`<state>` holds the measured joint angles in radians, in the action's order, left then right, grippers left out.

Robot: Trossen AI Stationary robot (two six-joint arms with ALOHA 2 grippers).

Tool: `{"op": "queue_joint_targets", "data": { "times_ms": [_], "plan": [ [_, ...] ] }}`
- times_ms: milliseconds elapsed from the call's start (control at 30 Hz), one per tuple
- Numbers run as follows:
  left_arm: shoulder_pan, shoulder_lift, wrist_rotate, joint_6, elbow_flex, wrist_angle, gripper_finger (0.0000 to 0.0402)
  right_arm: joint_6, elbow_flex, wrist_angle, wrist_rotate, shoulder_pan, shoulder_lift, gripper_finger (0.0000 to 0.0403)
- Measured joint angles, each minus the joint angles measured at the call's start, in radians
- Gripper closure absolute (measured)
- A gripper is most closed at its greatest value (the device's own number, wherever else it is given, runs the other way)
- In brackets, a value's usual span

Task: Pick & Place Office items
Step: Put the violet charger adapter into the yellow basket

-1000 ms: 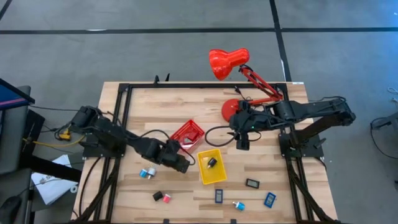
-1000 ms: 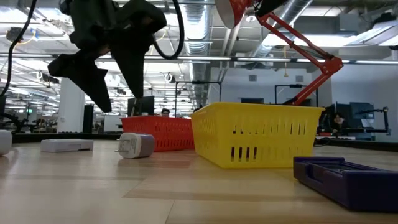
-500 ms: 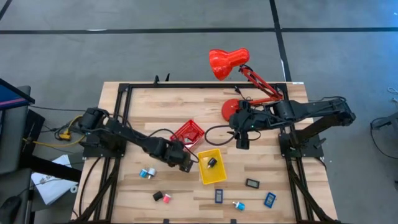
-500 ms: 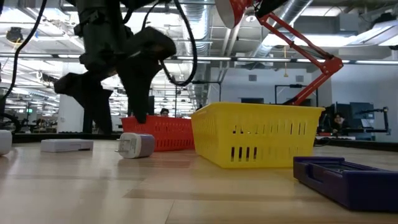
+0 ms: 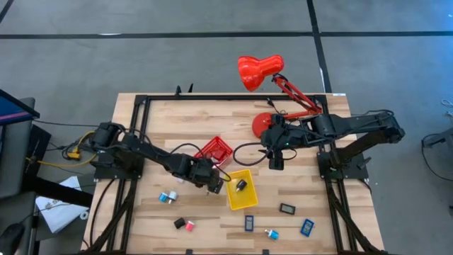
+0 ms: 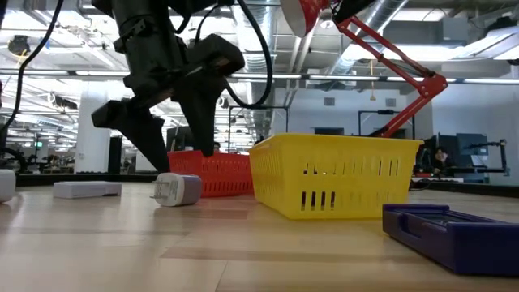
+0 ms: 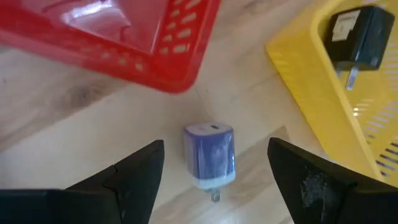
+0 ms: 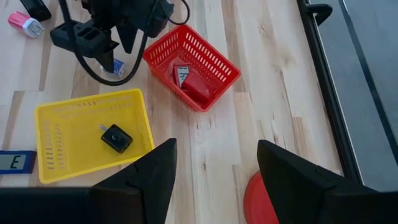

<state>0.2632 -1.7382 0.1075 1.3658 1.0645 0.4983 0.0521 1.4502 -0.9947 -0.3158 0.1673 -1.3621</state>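
Observation:
A small blue-and-white plug block (image 7: 210, 154) lies flat on the wood between the red tray (image 7: 124, 37) and the yellow tray (image 7: 323, 93). In the low view the block (image 6: 177, 189) shows just below my left gripper (image 6: 180, 154). That gripper (image 7: 216, 147) is open and points steeply down, with one finger on each side of the block and touching nothing. The yellow tray (image 5: 241, 189) holds a black plug block (image 7: 360, 37). My right gripper (image 5: 276, 161) hangs open high over the table's far right part, by the lamp base.
Small office items lie along the near edge: a blue-white pair (image 5: 168, 197), a black and pink pair (image 5: 184, 224), a blue rectangle (image 5: 249, 222), a black one (image 5: 287, 209) and two blue pieces (image 5: 306, 227). A red desk lamp (image 5: 259, 71) stands at the far right.
My left gripper has moved toward the yellow tray and down, and now straddles the blue-and-white plug block from above. Its fingers have stayed open. The block has not moved.

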Motion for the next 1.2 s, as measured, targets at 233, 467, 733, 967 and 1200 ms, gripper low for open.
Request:
{"op": "queue_joint_targets", "data": {
  "times_ms": [233, 467, 733, 967, 1200],
  "plan": [
    [0.002, -0.048, -0.052, -0.001, 0.010, -0.033, 0.0119, 0.000, 0.000, -0.001, 0.000, 0.000, 0.000, 0.0187],
    [-0.001, -0.104, -0.065, -0.023, 0.053, -0.022, 0.0119, 0.000, 0.000, -0.007, 0.000, 0.000, 0.000, 0.0187],
    [-0.005, -0.138, -0.093, -0.024, 0.055, -0.005, 0.0147, -0.008, 0.000, -0.021, 0.000, 0.000, 0.000, 0.0187],
    [-0.005, -0.127, -0.101, -0.027, 0.052, 0.014, 0.0211, -0.030, 0.000, -0.023, -0.001, 0.000, 0.000, 0.0187],
    [-0.002, -0.116, -0.126, -0.026, 0.053, 0.015, 0.0282, -0.037, 0.000, -0.024, -0.001, -0.018, 0.000, 0.0187]
  ]
}}
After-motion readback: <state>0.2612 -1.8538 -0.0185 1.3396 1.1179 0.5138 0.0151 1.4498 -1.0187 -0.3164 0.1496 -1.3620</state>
